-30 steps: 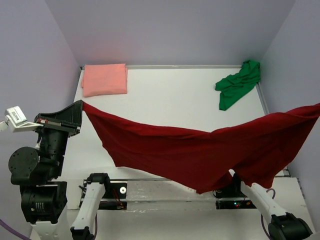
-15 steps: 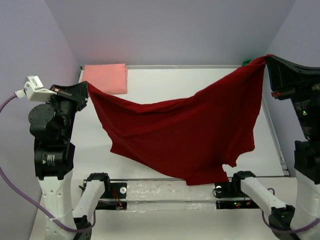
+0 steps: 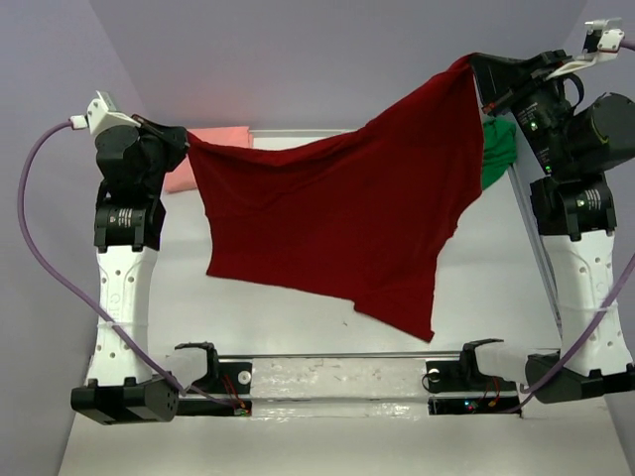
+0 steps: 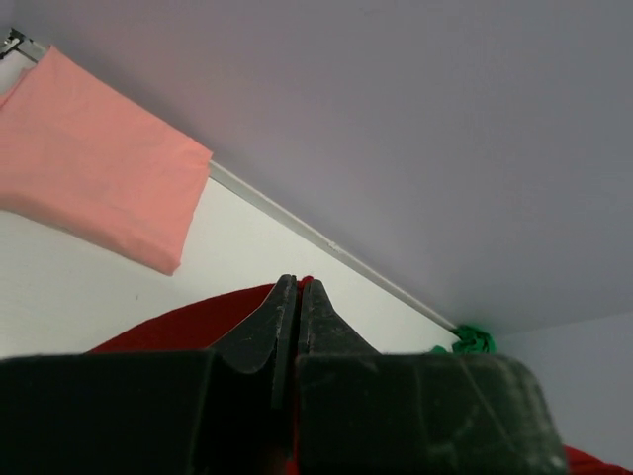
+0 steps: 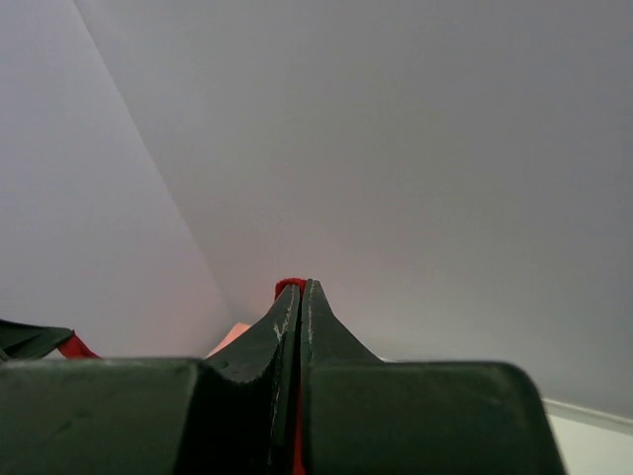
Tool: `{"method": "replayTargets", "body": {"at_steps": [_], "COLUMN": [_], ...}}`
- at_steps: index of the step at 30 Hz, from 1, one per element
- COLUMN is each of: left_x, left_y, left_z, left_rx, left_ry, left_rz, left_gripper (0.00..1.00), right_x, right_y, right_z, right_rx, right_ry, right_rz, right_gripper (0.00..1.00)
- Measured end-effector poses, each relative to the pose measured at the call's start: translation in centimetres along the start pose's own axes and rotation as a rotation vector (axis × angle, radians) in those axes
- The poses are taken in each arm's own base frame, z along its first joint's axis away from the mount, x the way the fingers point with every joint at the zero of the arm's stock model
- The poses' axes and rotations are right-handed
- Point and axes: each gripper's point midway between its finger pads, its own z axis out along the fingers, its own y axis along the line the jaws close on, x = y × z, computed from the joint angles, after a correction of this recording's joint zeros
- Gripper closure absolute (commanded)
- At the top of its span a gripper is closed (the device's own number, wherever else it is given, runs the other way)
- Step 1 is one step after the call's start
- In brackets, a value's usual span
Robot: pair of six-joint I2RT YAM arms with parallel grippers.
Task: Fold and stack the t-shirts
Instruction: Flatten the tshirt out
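The dark red t-shirt (image 3: 337, 223) hangs spread in the air above the table, held by two upper corners. My left gripper (image 3: 185, 139) is shut on its left corner, and red cloth (image 4: 309, 282) peeks out between the tips. High at the right, my right gripper (image 3: 474, 61) is shut on the other corner, red cloth (image 5: 289, 286) showing at its tips. The salmon pink t-shirt (image 4: 94, 188) lies folded at the table's far left corner (image 3: 184, 174). The green t-shirt (image 3: 496, 159) lies crumpled at the far right, mostly hidden behind the red one.
Both arms stand tall at the table's sides, the left arm (image 3: 124, 258) and the right arm (image 3: 580, 258). A rail (image 3: 337, 382) with the arm bases runs along the near edge. Purple-grey walls (image 3: 327, 59) close in the back and sides.
Both arms have come down and swung back, carrying the dark red t-shirt from a sag near the front edge to a hanging spread. The right corner moved most.
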Motion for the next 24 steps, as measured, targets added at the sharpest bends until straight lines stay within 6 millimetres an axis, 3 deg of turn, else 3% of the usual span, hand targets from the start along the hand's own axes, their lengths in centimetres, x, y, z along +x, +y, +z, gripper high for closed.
{"method": "replayTargets", "body": {"at_steps": [3,5,8,11,15,17,19,21,24], "left_x": [-1.2,-2.6,-4.4,-6.5,-8.6,-9.1,-10.1,-10.8,-11.1], "left_y": [-0.5,-1.5,-2.7,-3.8,-4.4,-4.4,-4.8,-5.1,-5.1], "left_z": [-0.4,-1.4,-3.7,-7.5,-14.0,-16.1,-19.7,-22.1,-24.0], "left_rx": [0.008,0.031,0.061,0.097,0.136,0.146,0.177,0.199,0.209], "left_ry": [-0.029,-0.067,-0.124,-0.197,-0.302,-0.332,-0.390,-0.430,-0.455], "left_rz": [0.002,0.005,0.011,0.019,0.021,0.019,0.009,0.000,-0.007], "left_gripper": [1.00,1.00,1.00,1.00,1.00,1.00,1.00,1.00,1.00], "right_x": [0.0,-1.2,-4.4,-8.8,-14.4,-16.1,-18.6,-20.9,-23.0], "right_y": [0.0,0.9,3.1,6.3,11.0,12.5,14.8,17.0,19.2], "right_z": [0.8,0.6,-0.4,-2.9,-8.7,-11.1,-15.0,-18.9,-22.6], "right_rx": [-0.011,-0.035,-0.092,-0.167,-0.264,-0.295,-0.339,-0.386,-0.435], "right_ry": [0.005,-0.016,-0.073,-0.156,-0.274,-0.317,-0.383,-0.452,-0.517], "right_rz": [0.005,0.012,0.016,0.016,0.010,0.002,-0.011,-0.033,-0.056], "right_gripper": [1.00,1.00,1.00,1.00,1.00,1.00,1.00,1.00,1.00]}}
